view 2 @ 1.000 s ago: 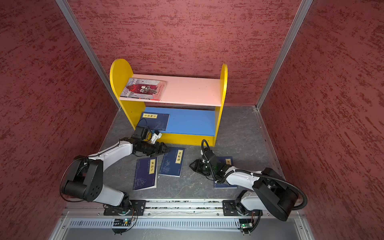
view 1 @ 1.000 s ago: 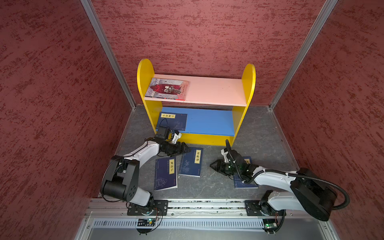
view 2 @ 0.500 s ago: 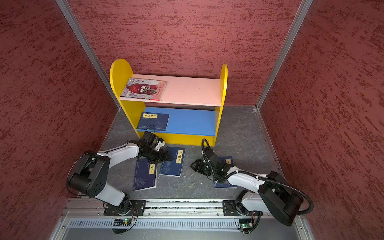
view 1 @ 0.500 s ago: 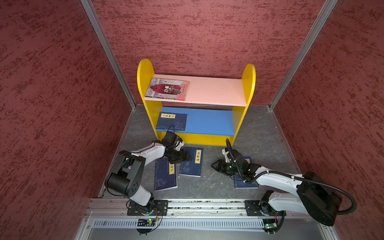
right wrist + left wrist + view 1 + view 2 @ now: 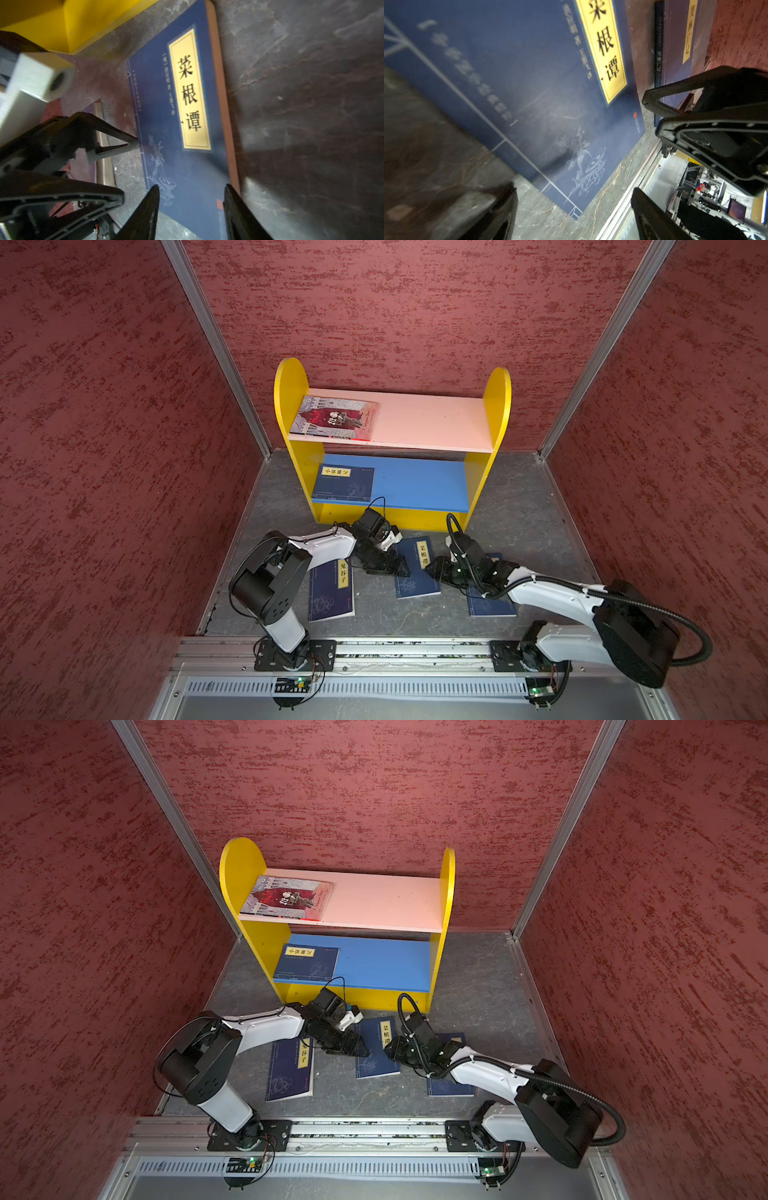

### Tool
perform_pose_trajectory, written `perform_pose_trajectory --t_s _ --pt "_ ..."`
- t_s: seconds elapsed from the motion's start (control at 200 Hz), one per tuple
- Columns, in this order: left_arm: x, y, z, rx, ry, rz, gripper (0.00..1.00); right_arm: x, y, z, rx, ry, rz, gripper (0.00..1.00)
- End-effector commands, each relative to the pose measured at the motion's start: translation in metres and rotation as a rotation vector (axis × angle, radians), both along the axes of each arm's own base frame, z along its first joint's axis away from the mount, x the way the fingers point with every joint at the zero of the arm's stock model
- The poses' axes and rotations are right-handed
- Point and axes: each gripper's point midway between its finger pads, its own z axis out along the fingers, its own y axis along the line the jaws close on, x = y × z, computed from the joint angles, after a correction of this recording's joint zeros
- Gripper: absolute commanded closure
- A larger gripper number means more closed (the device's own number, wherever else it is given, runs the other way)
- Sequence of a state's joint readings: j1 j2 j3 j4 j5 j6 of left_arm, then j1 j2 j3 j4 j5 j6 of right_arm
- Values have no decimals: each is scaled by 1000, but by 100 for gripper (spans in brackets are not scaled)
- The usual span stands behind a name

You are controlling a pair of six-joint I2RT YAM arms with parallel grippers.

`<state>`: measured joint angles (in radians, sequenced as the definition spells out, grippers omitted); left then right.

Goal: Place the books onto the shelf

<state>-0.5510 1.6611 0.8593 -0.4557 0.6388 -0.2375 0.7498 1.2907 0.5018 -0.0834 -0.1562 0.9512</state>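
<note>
- middle navy book [image 5: 417, 572] lies flat on the grey floor [image 5: 374, 614] in front of the shelf [image 5: 497, 406], between the two grippers; not shelved yet
- left gripper [image 5: 574, 189] spread wide, nothing between its fingers, at the book's spine side; right gripper [image 5: 191, 187] part-spread over the fore-edge corner, pinching nothing visible; contact with the cover unclear
- risk: thin book lying flat, no lip to grab; fingers may scrape the cover or skate off
- risk: more push from the left could drive it into the right navy book [image 5: 492, 605], which lies partly under the right arm [image 5: 552, 593]
- risk: grippers are near each other; closing in from both sides could make them collide
- left navy book [image 5: 332, 593] also on the floor; shelved navy book [image 5: 347, 483] on the blue lower board [image 5: 419, 485]; red-and-grey book [image 5: 334, 418] on the pink upper board [image 5: 432, 423]
- versus a second ago: left gripper came from the shelf base down to the middle book; that book now sits further right, slightly turned, with a gap opened to the left navy book; right gripper roughly unmoved
</note>
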Motion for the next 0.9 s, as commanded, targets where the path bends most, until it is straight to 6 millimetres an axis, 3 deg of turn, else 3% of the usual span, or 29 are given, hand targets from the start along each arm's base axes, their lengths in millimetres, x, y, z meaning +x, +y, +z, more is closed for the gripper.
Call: perform_pose_trajectory --t_s 0.0,0.105,0.291,0.511,0.616,0.746,0.897 --pt "12 44 -27 162 -6 131 9 10 -8 -3 -72 -47 7 48" --pt "20 48 -30 119 45 214 5 17 -4 -4 -84 -85 44 46" --pt "29 32 -33 63 31 185 4 21 4 -16 -122 -70 114 46" --pt "23 20 -52 99 111 169 1 6 25 -23 -22 -4 206 53" --pt "12 12 -59 70 199 166 1 -7 32 -24 42 43 244 52" --pt "-17 6 -74 86 308 135 1 -24 40 -28 103 127 279 52" --pt "-28 -10 -64 9 292 74 1 -27 33 -23 75 131 237 50"
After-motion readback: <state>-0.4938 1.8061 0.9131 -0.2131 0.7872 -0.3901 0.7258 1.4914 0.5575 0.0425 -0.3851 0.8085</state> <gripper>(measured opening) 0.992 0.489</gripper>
